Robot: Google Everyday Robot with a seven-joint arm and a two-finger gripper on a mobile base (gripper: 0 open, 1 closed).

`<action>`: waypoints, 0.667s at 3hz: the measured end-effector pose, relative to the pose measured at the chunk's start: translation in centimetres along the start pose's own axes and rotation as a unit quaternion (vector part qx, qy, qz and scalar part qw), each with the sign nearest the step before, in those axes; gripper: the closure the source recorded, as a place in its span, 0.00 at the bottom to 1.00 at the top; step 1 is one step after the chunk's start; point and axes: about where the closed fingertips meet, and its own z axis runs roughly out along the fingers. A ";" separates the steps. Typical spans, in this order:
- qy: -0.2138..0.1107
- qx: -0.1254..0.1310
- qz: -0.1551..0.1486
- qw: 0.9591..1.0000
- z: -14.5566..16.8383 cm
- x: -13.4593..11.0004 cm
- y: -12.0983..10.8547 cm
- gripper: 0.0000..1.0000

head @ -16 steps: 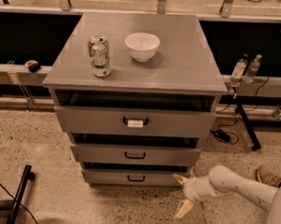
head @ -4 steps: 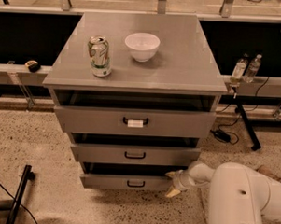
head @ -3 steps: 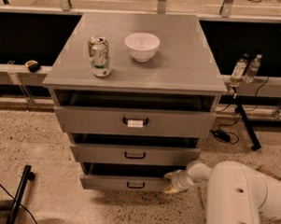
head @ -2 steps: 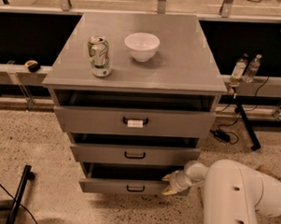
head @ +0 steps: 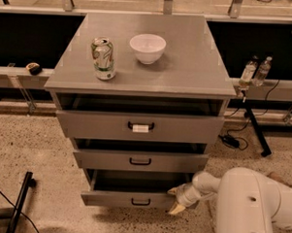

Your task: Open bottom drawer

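The bottom drawer (head: pixel 132 199) is the lowest of the grey cabinet's three drawers, with a flat grey front and a small black bow handle (head: pixel 141 202). It stands pulled out a little beyond the drawers above, and its dark inside shows behind the front. My gripper (head: pixel 177 199) sits at the drawer's right front corner, its pale fingers against the front's right end. My white arm (head: pixel 249 205) comes in from the lower right.
The middle drawer (head: pixel 140 160) and the top drawer with a white tag (head: pixel 140 128) stand slightly out. A can (head: pixel 103 58) and a white bowl (head: pixel 147 48) stand on the cabinet top (head: pixel 187 67). Two bottles (head: pixel 255 70) and a black stand (head: pixel 254 133) are right; a black pole (head: pixel 18 205) lies left.
My gripper moved down to the bottom drawer's right end, and the drawer has slid further out toward the camera over the last second.
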 end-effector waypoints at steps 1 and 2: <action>0.003 -0.033 -0.007 0.999 -0.3 -0.2 3.2 0.35; -0.006 -0.063 -0.007 0.998 -0.8 -0.5 6.3 0.36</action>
